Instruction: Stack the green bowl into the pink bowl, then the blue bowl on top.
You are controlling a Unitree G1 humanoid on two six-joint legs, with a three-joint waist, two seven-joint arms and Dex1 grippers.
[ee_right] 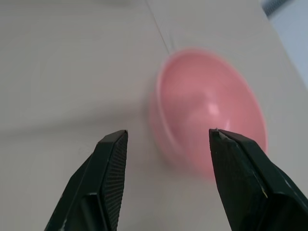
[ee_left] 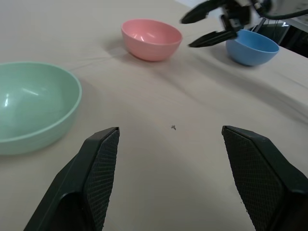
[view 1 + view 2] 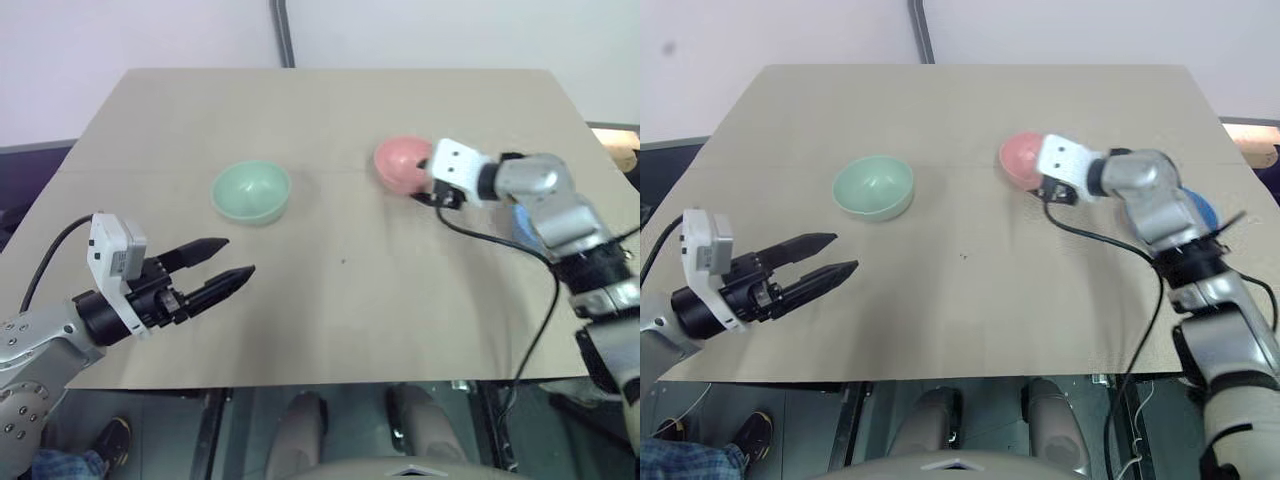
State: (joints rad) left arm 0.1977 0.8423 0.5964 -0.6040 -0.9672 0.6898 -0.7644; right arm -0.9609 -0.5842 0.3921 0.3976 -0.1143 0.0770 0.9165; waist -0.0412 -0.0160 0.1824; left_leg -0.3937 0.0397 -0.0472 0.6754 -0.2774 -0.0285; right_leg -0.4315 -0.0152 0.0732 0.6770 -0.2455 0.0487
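Fingers apart on both our grippers: the right gripper (image 2: 208,26) hangs beside the pink bowl (image 3: 398,163), the left gripper (image 3: 222,266) near the green bowl (image 3: 251,191).

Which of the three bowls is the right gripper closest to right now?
The pink bowl. The right gripper hangs open just beside it, while the blue bowl sits further along under that arm and the green bowl is far across the table, nearer the left gripper.
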